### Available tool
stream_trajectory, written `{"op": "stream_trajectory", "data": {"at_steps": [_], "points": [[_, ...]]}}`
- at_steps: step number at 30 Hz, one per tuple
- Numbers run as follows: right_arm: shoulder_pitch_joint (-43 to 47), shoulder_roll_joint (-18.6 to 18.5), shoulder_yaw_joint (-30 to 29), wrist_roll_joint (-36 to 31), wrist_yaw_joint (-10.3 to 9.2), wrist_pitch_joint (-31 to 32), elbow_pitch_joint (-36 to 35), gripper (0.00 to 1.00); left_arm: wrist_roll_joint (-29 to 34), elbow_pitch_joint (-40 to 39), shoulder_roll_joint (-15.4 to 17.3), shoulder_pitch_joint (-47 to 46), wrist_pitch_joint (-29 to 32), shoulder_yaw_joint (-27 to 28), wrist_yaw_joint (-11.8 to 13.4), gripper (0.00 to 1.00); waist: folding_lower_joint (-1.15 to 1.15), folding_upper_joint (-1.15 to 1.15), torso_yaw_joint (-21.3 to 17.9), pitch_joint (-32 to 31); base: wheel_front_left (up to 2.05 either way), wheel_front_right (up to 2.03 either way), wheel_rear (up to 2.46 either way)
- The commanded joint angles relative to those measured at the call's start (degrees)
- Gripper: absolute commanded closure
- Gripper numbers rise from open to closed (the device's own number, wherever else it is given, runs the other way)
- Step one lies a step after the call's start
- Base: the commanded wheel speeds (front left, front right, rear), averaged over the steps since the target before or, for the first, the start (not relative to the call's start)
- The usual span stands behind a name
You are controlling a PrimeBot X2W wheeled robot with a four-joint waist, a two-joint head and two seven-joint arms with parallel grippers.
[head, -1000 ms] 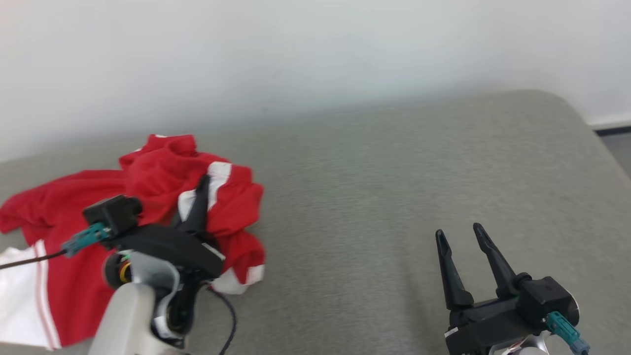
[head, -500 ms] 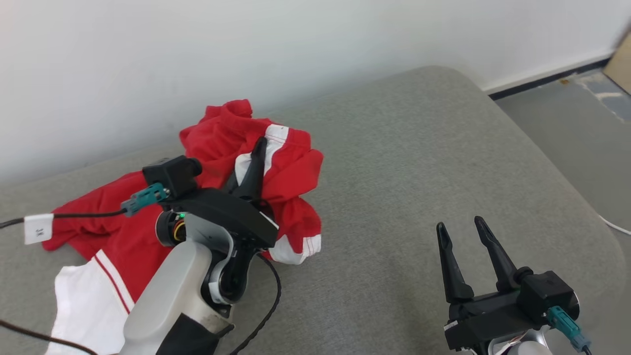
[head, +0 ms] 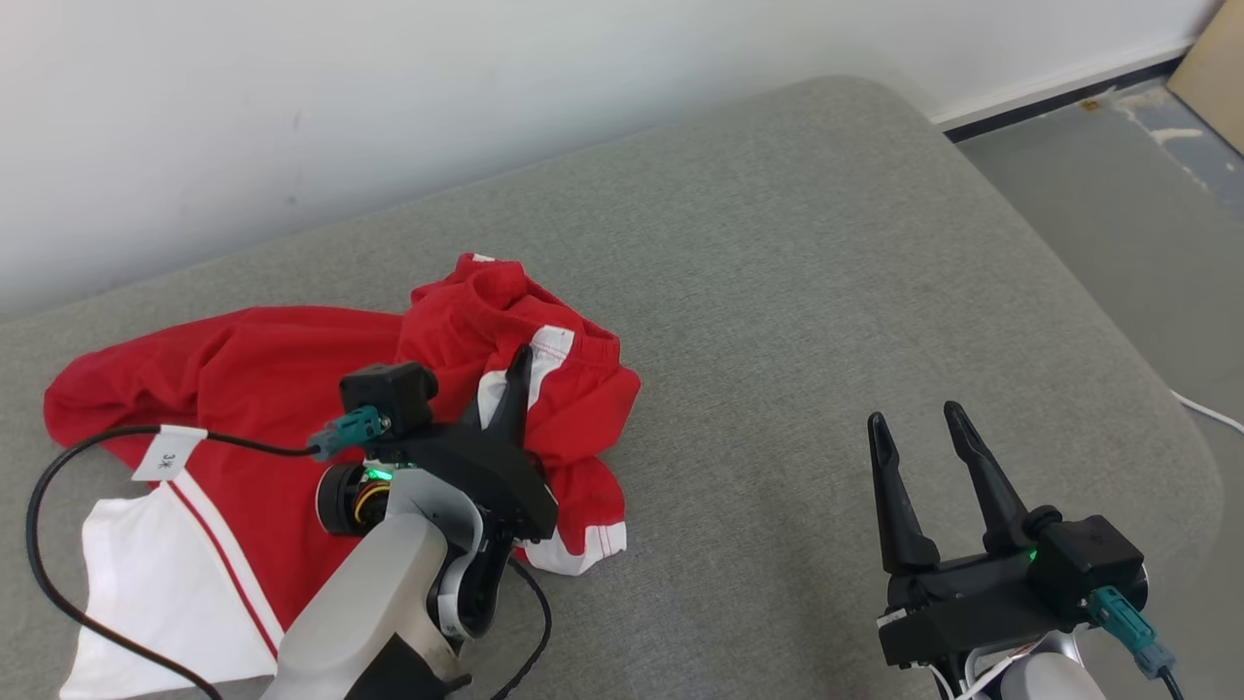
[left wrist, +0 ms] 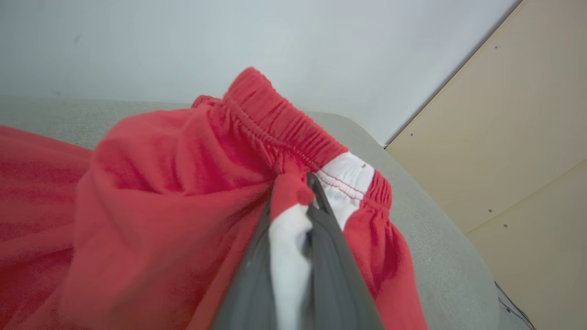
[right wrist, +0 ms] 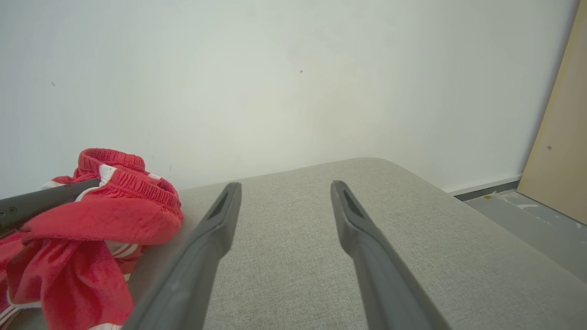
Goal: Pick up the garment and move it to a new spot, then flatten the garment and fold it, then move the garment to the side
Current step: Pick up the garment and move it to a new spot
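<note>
The garment (head: 243,389) is a pair of red shorts with white panels and stripes, lying crumpled on the left half of the grey padded table (head: 777,292). My left gripper (head: 517,365) is shut on a bunched fold beside the elastic waistband (left wrist: 284,123), which it holds raised off the table; red and white cloth is pinched between its fingers (left wrist: 330,238). From the right wrist view the garment (right wrist: 87,220) is seen at the left. My right gripper (head: 914,423) hovers open over bare table at the lower right, fingers (right wrist: 220,220) apart and holding nothing.
A white wall runs behind the table. The table's rounded right corner drops to grey floor (head: 1118,165), where a beige board (head: 1210,83) leans. A black cable (head: 58,544) with a white tag loops across the garment's left side.
The head camera has turned, so the whole picture shifted. My left gripper stays shut on the garment and has carried the bunched waistband toward the table's middle. The right gripper has shifted sideways, still open.
</note>
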Motion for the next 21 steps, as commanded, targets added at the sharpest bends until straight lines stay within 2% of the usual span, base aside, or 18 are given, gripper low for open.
{"op": "stream_trajectory", "data": {"at_steps": [1,5,6,7,8,9,13,21], "points": [[-0.7,0.2,-0.1,0.2,0.02,-0.1,-0.2,0.00,1.2,1.2,0.3,-0.4,-1.0,-0.6,0.2,1.00,-0.01,0.00,1.2,1.0,0.00,0.00,0.00],[-0.8,0.2,0.1,0.0,0.02,-0.1,-0.2,0.00,2.8,3.6,1.0,0.0,-2.9,-1.7,-0.7,1.00,-0.01,0.00,2.6,1.3,0.00,0.00,0.00],[-0.8,0.1,-0.1,0.0,0.02,-0.1,-0.2,0.00,3.2,4.0,1.2,0.3,-3.4,-2.0,-0.7,0.78,-0.01,0.00,3.0,1.2,0.00,0.00,0.00],[-0.8,0.0,0.0,0.0,0.02,-0.1,-0.2,0.00,3.4,4.2,1.4,0.7,-3.9,-2.1,-0.8,0.51,-0.01,0.00,3.3,1.1,0.00,0.00,0.00],[-0.7,-0.2,-0.2,0.0,0.02,-0.1,-0.1,0.00,3.6,4.3,1.5,1.0,-4.6,-2.2,-0.9,0.11,-0.01,0.00,3.7,0.9,0.00,0.00,0.00],[-0.6,-0.2,-0.1,0.0,0.02,-0.1,-0.1,0.00,3.9,4.3,1.7,1.3,-5.2,-2.2,-0.9,0.00,-0.01,0.00,4.0,0.7,0.00,0.00,0.00],[0.3,-0.8,0.3,-0.2,0.02,-0.1,0.0,0.00,5.6,2.9,2.4,3.1,-7.6,-2.2,0.3,0.00,-0.01,0.00,5.7,-0.6,0.00,0.00,0.00],[0.9,-1.2,0.4,0.1,0.02,-0.1,0.3,0.00,10.1,-0.4,3.5,4.9,-8.7,-4.4,1.9,0.00,-0.01,0.00,7.4,-2.1,0.00,0.00,0.00]]}}
